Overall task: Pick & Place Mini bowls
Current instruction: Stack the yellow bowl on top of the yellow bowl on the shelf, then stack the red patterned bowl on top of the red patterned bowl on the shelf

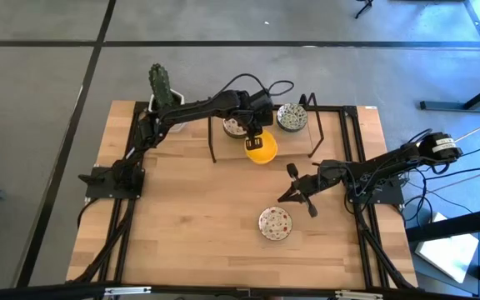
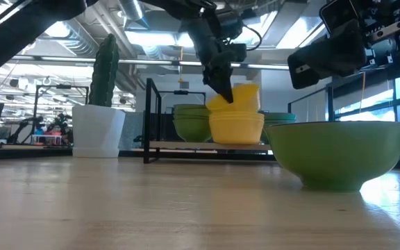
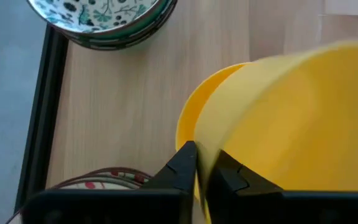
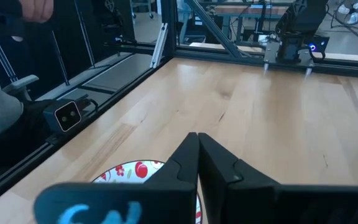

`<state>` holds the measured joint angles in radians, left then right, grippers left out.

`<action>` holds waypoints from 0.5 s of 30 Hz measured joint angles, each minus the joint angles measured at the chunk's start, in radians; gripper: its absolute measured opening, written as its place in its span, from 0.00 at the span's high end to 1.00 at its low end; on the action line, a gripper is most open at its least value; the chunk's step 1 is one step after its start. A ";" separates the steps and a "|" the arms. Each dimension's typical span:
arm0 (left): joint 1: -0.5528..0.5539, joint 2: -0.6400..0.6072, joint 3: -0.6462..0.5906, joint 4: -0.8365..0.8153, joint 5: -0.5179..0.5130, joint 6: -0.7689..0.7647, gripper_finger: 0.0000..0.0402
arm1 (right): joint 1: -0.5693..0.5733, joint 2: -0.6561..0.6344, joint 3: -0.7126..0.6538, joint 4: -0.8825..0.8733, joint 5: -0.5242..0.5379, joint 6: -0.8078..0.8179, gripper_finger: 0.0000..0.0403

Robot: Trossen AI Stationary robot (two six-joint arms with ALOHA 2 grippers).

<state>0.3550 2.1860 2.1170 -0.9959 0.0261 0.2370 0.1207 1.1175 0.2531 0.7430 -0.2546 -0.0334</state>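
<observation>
My left gripper (image 1: 255,138) reaches to the far middle of the table and is shut on a yellow mini bowl (image 2: 240,97). That bowl tilts over a second yellow bowl (image 2: 236,129) standing on a raised shelf. A white bowl with red speckles (image 1: 275,222) rests on its base near the front; the low view shows its green outer wall (image 2: 335,154). Just beyond it, my right gripper (image 4: 196,142) hovers shut and holds nothing. At the far side, more red-speckled bowls (image 1: 234,127) and a green-patterned bowl (image 1: 291,117) sit at a black rack. My left gripper pinches the rim (image 3: 205,146) of the upper yellow bowl between its two fingers, one on each face of the wall. The fingers (image 2: 221,80) come from above, slanting down. The bowl is tilted, and its lower part sits in the yellow bowl beneath (image 3: 188,121).
A black wire rack (image 1: 215,143) spans the far middle of the table. A cactus in a white pot (image 1: 161,87) stands at the far left corner. Black frame rails (image 1: 357,150) run along both sides. Bare wood lies at the middle and near left.
</observation>
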 joint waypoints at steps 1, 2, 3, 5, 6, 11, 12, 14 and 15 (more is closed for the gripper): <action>0.000 0.000 0.000 0.001 0.001 0.004 0.93 | 0.000 0.000 0.000 0.000 0.000 0.000 0.98; 0.000 0.000 0.000 0.001 0.001 0.008 0.91 | 0.000 0.000 0.000 0.000 0.000 0.000 0.98; 0.000 0.000 0.000 0.001 0.001 0.009 0.89 | 0.000 0.000 0.000 0.000 0.000 0.000 0.98; 0.000 0.000 0.000 0.003 0.001 0.009 0.85 | 0.000 0.000 0.000 0.000 0.000 0.000 0.98; 0.000 0.000 0.000 0.005 0.000 0.009 0.83 | 0.000 0.000 0.000 -0.001 0.000 0.000 0.98; 0.000 0.000 0.000 0.010 -0.005 0.005 0.74 | 0.000 0.000 0.000 -0.002 0.000 0.004 0.98; 0.000 0.000 0.000 0.012 -0.006 0.005 0.72 | 0.000 0.000 0.000 -0.003 0.000 0.004 0.98; 0.000 0.000 0.015 0.003 -0.001 0.003 0.69 | 0.000 0.000 0.000 -0.006 0.000 0.006 0.98; -0.003 -0.001 0.029 -0.003 0.011 -0.003 0.68 | 0.000 0.000 0.000 -0.007 0.000 0.014 0.98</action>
<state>0.3524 2.1852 2.1460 -0.9985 0.0374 0.2338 0.1211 1.1175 0.2531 0.7357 -0.2550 -0.0189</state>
